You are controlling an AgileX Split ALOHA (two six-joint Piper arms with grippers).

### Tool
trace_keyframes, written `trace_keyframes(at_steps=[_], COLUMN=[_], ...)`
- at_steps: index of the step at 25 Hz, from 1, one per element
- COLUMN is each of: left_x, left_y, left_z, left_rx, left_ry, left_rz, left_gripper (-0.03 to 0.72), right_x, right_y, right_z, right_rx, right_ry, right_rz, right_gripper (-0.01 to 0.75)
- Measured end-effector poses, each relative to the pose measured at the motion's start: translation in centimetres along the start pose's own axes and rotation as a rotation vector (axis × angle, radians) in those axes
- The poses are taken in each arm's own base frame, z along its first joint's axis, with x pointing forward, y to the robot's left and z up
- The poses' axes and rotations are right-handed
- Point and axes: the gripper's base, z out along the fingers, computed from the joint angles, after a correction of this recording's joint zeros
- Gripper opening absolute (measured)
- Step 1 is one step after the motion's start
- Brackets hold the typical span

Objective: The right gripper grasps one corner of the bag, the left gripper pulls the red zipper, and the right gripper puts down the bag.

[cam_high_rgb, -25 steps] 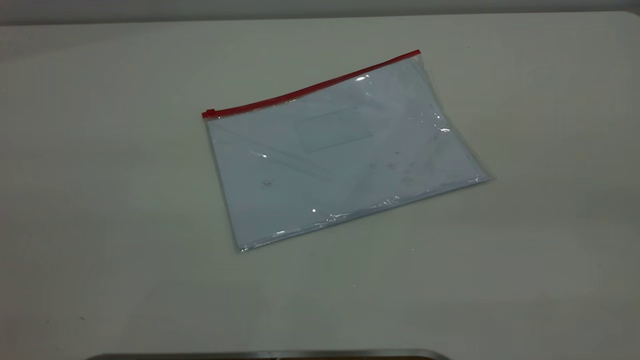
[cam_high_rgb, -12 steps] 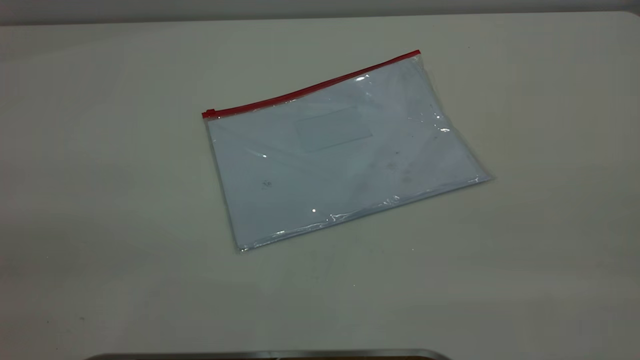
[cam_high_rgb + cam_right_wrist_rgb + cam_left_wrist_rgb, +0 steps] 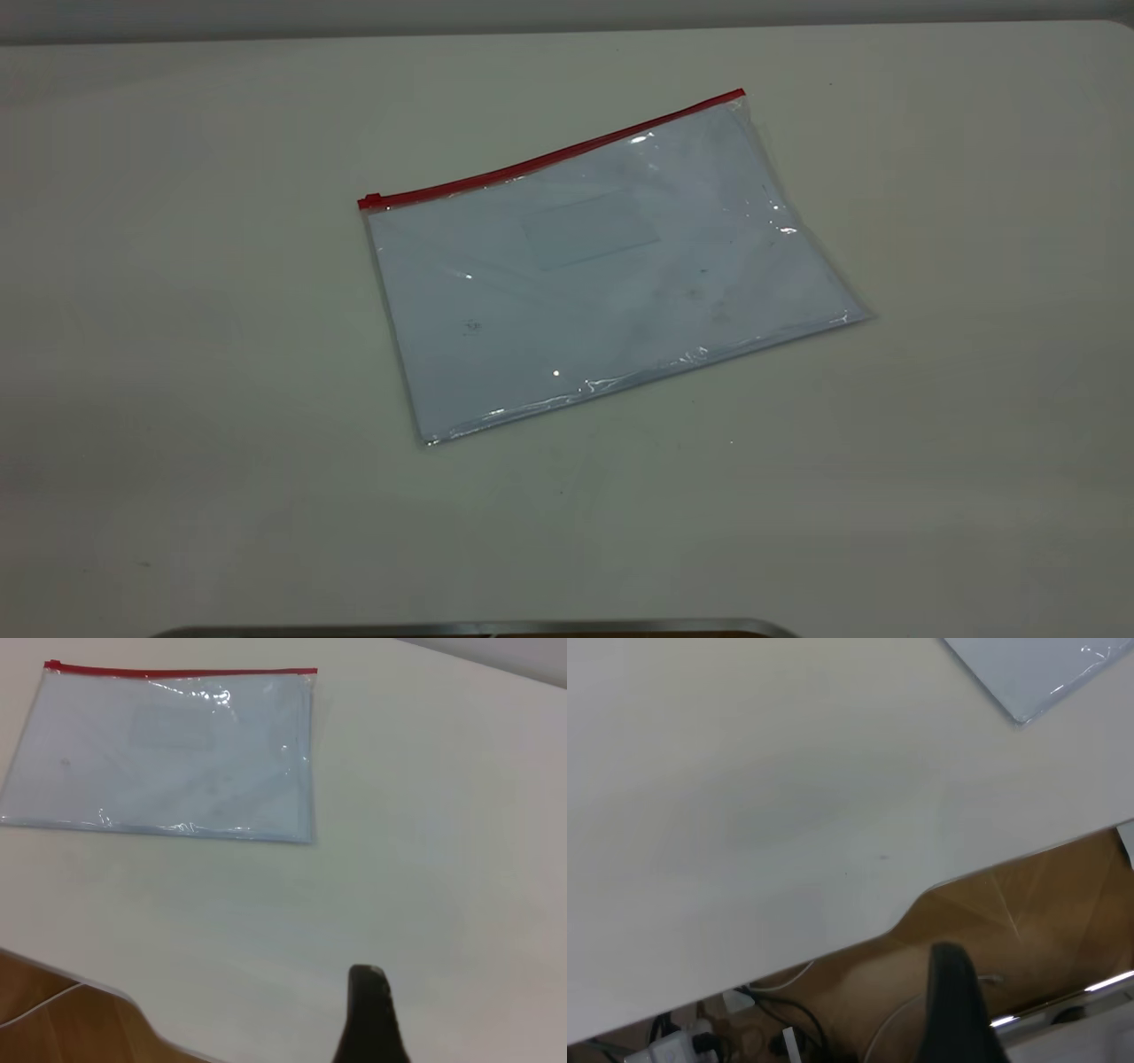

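The bag, a flat clear bluish pouch, lies flat on the white table, slightly turned. The red zipper runs along its far long edge, with the slider tab at the left end. Neither gripper shows in the exterior view. In the right wrist view the whole bag and the red zipper lie well away from the dark tip of my right gripper, which hangs over bare table. My left gripper shows as a dark tip beyond the table edge, with one bag corner far off.
The table's near edge has a curved notch. Below it are a wooden floor, cables and a white power strip. The notch's edge lies along the bottom of the exterior view.
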Motion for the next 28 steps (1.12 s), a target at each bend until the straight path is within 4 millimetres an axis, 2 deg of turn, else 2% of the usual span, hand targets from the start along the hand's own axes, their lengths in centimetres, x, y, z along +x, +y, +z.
trace_keyframes(at_steps=[16, 21, 28], left_x=[0.1, 1.1, 2.5], left_y=[0.1, -0.1, -0.6], left_z=[0.0, -0.9, -1.8], left_rx=[-0.028, -0.110, -0.138], left_ry=[-0.006, -0.108, -0.228], left_rz=[-0.020, -0.076, -0.080], left_gripper=[0.560, 0.560, 0.560], right_x=[0.0, 0.0, 0.0], right_y=[0.0, 0.0, 0.0], right_z=[0.0, 0.0, 0.0], right_rx=[0.000, 0.001, 0.001], right_ry=[-0.001, -0.001, -0.001], right_rz=[0.000, 0.000, 0.000], right_gripper=[0.589, 0.589, 0.589])
